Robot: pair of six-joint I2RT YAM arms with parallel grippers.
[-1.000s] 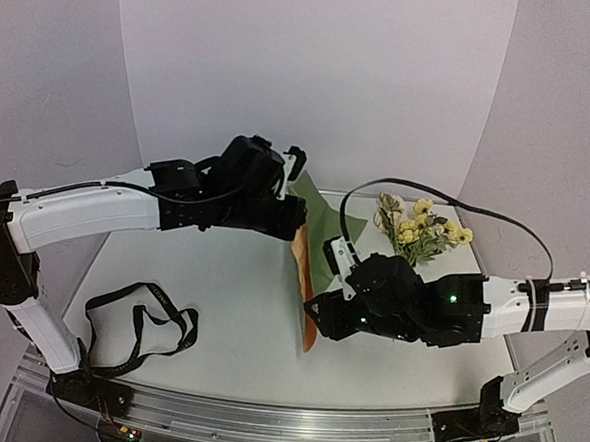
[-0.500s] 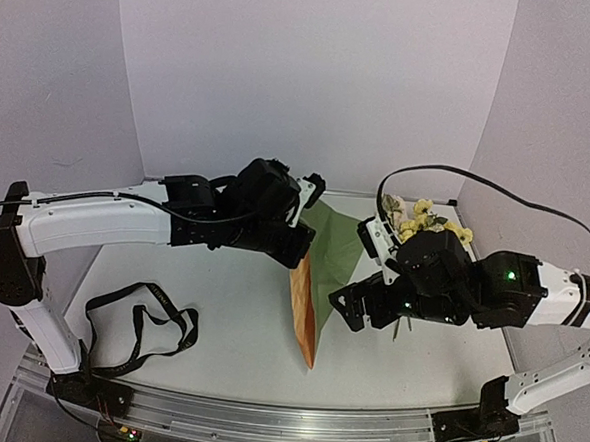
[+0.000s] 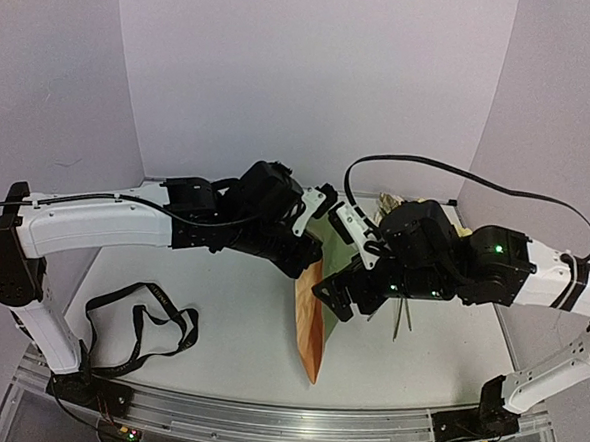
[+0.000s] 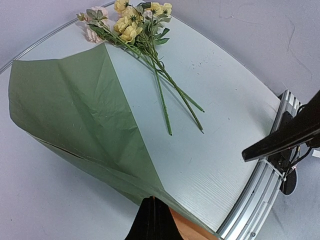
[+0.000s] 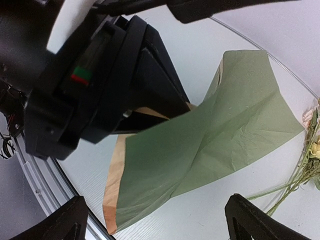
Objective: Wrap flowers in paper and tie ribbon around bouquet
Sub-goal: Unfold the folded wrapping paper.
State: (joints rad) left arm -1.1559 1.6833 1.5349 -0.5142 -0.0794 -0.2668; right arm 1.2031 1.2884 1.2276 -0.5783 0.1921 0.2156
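Observation:
My left gripper [image 3: 308,250] is shut on an edge of the paper [image 3: 312,317], which hangs from it with its lower tan corner near the table. In the left wrist view the olive face of the paper [image 4: 75,110] spreads out beyond my closed left gripper [image 4: 152,220]. My right gripper [image 3: 342,296] stands wide open just right of the sheet, touching nothing; the paper [image 5: 200,150] lies ahead of the right gripper [image 5: 157,225]. The flowers [image 4: 135,25] lie on the table at the back right with stems [image 4: 165,100] pointing forward. The black ribbon [image 3: 139,322] lies looped at front left.
The table's metal front rail [image 3: 263,419] runs along the near edge. A black cable [image 3: 458,173] arcs above the right arm. White walls enclose the back and sides. In the top view the right arm covers most of the flowers, leaving only the stem ends [image 3: 399,323] and a few blossoms at the back showing.
My right gripper has opened wide, left the paper's lower corner, and risen up and back beside the sheet. The left gripper has carried the paper a little to the right.

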